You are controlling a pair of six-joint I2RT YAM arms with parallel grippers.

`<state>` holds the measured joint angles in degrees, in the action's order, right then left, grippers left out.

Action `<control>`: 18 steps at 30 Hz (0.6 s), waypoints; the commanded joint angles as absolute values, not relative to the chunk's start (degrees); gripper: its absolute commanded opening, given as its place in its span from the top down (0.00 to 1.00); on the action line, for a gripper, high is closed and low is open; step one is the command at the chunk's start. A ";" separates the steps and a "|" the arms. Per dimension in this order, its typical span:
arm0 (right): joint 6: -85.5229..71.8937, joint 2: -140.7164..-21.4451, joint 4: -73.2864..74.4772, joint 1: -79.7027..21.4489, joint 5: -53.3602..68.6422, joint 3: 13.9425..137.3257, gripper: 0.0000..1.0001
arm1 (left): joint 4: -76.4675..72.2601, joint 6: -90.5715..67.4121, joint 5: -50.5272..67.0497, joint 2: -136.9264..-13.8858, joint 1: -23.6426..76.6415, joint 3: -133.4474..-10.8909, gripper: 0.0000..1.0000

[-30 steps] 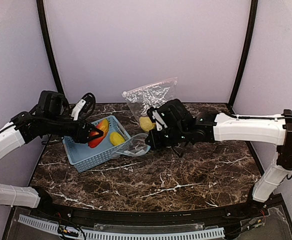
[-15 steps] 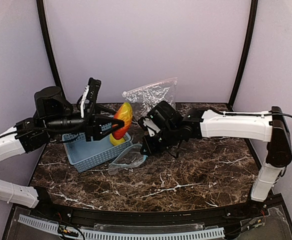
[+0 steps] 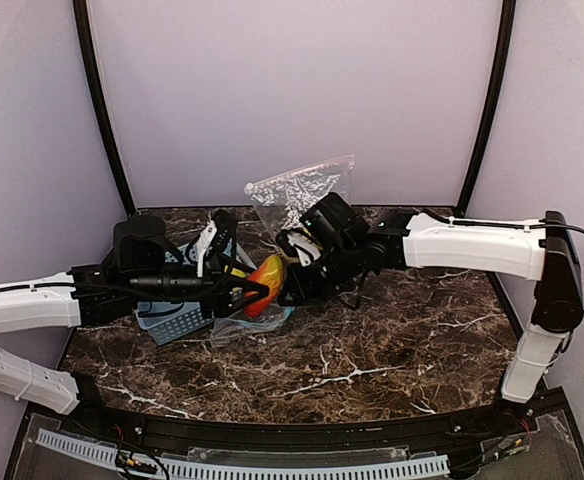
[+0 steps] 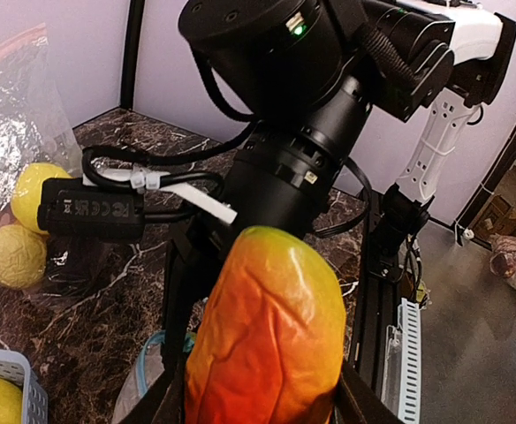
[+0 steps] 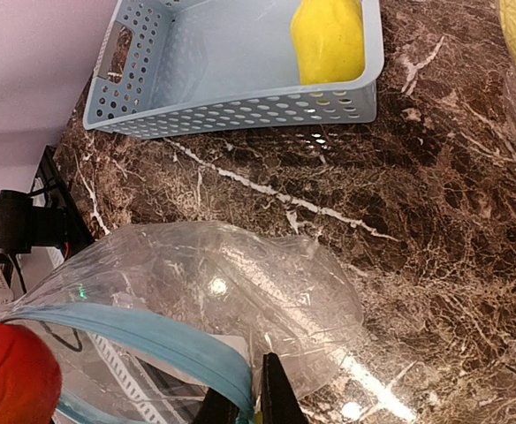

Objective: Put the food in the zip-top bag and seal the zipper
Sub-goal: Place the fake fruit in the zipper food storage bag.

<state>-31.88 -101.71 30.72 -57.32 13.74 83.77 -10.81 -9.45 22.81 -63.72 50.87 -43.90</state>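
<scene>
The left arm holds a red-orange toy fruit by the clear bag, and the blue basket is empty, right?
Not empty: the right wrist view shows a yellow fruit lying in the blue basket. The rest holds: the left gripper holds the red-orange fruit by the clear bag.

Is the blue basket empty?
No, a yellow toy fruit lies inside the light-blue basket, up against one end wall.
</scene>
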 commanded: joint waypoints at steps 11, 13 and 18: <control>-31.27 -102.20 31.97 -57.04 15.98 84.99 1.00 | 1.47 -2.51 16.83 -65.42 51.26 -44.35 0.64; -30.93 -102.41 32.32 -57.04 16.18 85.14 1.00 | 4.90 -1.46 16.70 -66.11 51.36 -45.28 0.64; -30.46 -103.28 32.97 -56.95 16.43 85.82 1.00 | 12.09 -0.37 15.50 -67.98 51.91 -47.39 0.63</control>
<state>-31.55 -101.78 32.14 -57.32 15.62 83.85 3.29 -2.50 16.95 -67.05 51.35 -45.30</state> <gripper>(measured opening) 0.058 0.489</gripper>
